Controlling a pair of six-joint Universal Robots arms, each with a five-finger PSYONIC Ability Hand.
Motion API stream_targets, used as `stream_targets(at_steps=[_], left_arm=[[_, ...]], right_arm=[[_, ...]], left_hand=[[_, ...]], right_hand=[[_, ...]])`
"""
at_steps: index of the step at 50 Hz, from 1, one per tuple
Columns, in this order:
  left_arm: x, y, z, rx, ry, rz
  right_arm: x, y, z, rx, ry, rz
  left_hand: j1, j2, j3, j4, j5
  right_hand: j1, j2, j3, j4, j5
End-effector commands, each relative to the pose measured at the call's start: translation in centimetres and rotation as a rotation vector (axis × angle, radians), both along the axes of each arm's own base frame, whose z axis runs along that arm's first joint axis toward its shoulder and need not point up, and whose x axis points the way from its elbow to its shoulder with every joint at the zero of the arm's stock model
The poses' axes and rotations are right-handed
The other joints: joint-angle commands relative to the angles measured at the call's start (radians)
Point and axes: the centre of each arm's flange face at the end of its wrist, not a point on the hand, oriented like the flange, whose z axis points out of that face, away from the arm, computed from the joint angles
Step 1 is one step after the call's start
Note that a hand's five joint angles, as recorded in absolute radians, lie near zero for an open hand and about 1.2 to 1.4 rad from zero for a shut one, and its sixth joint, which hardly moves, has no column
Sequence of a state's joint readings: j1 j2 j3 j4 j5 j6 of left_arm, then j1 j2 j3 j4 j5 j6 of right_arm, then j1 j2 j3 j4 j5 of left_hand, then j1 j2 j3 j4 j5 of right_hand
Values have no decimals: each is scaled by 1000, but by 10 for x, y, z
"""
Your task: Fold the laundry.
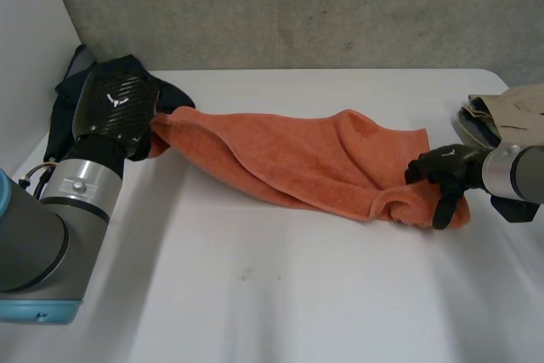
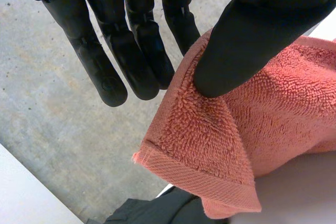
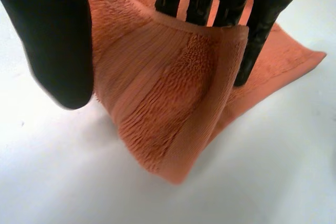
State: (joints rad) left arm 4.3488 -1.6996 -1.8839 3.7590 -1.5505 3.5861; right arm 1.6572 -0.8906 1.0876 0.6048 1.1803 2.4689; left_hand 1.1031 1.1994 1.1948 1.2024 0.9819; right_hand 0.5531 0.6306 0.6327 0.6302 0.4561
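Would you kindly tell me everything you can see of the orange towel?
The orange towel is looped terry cloth with a flat woven hem band. It lies stretched and rumpled across the white table. The left hand pinches one raised corner; the right hand grips the opposite end, which is bunched.

I see the white table [image 1: 255, 295] bearing an orange towel [image 1: 306, 155] across its middle, a dark garment [image 1: 66, 98] at its far left corner, folded clothes [image 1: 503, 110] at its right edge.
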Motion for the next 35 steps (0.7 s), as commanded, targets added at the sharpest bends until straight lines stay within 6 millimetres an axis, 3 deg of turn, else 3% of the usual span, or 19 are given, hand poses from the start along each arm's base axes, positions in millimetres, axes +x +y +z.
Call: stream_targets(at_steps=[1,9,13,18,26,30,35], left_arm=[[3,0,-3,19,-7,8],[7,8,-10,99,-60,15],[14,21,-13,167,-145,26],[37,37,-14,249,-281,77],[61,88,-32,480,-503,65],[64,109,-41,566,-563,19],[59,101,-41,538,-533,-15]], right_arm=[[-2,2,-6,15,16,11],[-24,0,-5,1,15,-54],[-31,19,11,-34,21,-67],[-47,58,32,-86,97,-27],[-80,104,37,-138,353,62],[-93,110,33,-131,406,80],[-92,103,29,-136,374,58]], left_hand=[[293,197,201,194,240],[293,197,201,194,240],[293,197,201,194,240],[293,197,201,194,240],[293,197,201,194,240],[293,197,201,194,240],[293,197,201,194,240]], right_hand=[[842,765,763,765,765],[843,766,764,766,766],[843,766,764,766,766],[843,766,764,766,766],[843,766,764,766,766],[843,766,764,766,766],[843,766,764,766,766]])
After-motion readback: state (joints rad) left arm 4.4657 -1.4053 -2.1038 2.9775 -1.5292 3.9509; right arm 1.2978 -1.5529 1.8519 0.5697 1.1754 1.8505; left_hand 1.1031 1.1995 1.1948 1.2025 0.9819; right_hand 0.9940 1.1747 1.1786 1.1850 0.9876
